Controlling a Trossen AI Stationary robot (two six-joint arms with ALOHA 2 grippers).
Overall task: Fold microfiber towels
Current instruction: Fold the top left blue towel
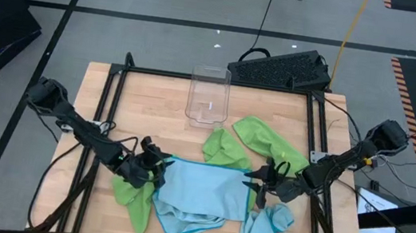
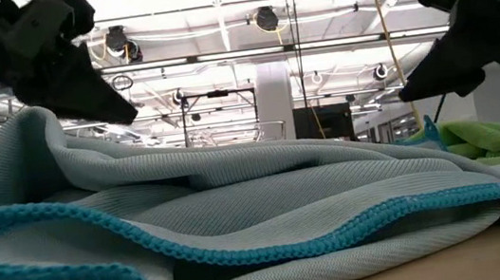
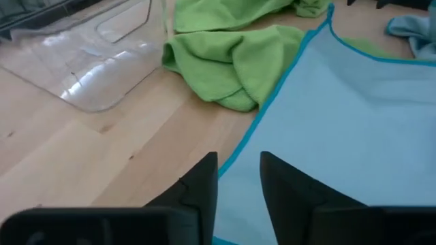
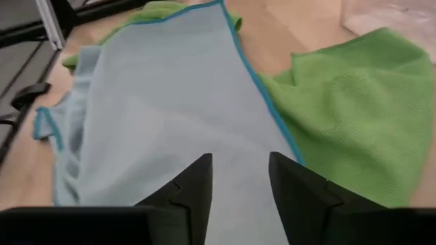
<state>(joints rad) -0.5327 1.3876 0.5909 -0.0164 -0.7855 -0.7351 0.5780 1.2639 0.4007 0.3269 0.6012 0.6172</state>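
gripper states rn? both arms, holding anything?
Left end effector: open, nothing between the fingers, over the left edge of the light blue towel.
Right end effector: open, holding nothing, over the same towel's right edge.

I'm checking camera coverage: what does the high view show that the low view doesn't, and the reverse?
Only the high view shows the crumpled blue towel by the table's near edge and the green towel under the left gripper. Only the low view shows the ceiling lights behind. Both show the spread blue towel and a green towel.
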